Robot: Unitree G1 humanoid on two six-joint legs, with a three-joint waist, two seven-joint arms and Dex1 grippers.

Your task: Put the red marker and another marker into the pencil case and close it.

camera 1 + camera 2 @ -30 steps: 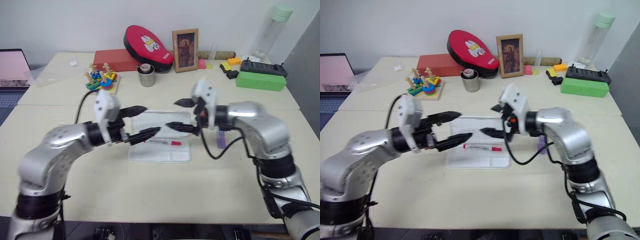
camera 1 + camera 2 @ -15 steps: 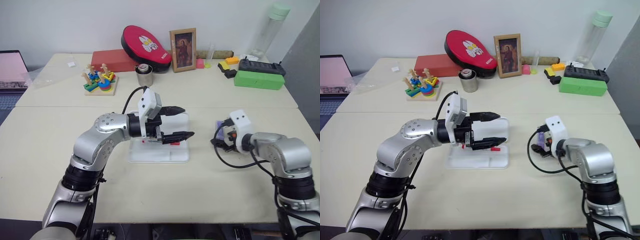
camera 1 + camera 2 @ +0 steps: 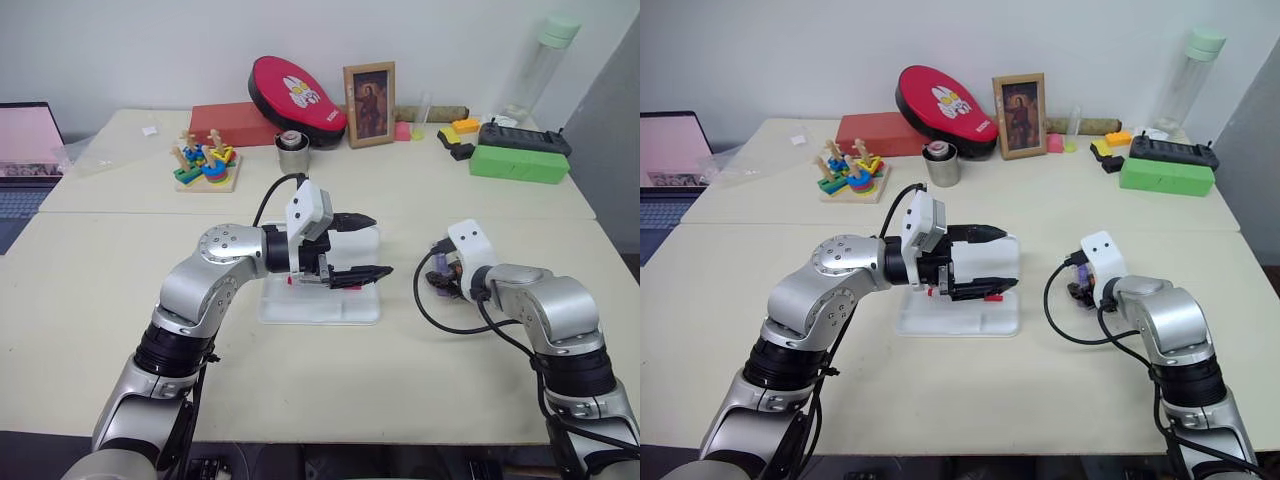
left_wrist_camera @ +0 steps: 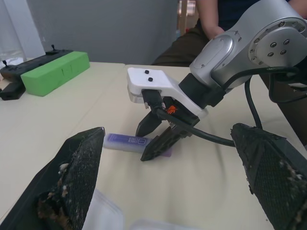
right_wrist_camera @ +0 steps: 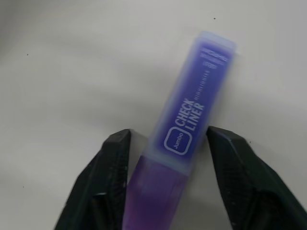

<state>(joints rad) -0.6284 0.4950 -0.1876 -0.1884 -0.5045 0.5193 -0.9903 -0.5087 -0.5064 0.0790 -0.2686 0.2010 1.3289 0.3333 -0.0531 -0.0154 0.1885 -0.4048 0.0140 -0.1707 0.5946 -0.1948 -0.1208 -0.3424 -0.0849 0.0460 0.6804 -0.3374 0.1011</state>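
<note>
At the left of centre in the head views, the left end effector (image 3: pixel 350 247) hangs over the open pencil case (image 3: pixel 320 308), its two fingers spread wide and gripping nothing. The case lies flat on the bench (image 3: pixel 90 300) near the middle of the frame, and the red marker (image 3: pixel 345 287) already lies inside it, mostly hidden behind the lower finger.

Right of centre, the right end effector (image 5: pixel 165 184) is down at the bench with the purple marker (image 5: pixel 189 120) between its fingers. In the right wrist view the fingers stand at a middling gap on either side of the marker's darker end; a sliver of space shows on each side, so the grip looks not yet made. The marker lies flat, well apart from the case.

Risks from here, as I judge them: the fingers straddle the marker near one end, not its middle, so it could pivot or droop once lifted, or squirt out as they close. The smooth, fat body makes slipping likely. Carrying it toward the case, the right arm could meet the left end effector parked above the tray, or knock the lid.
</note>
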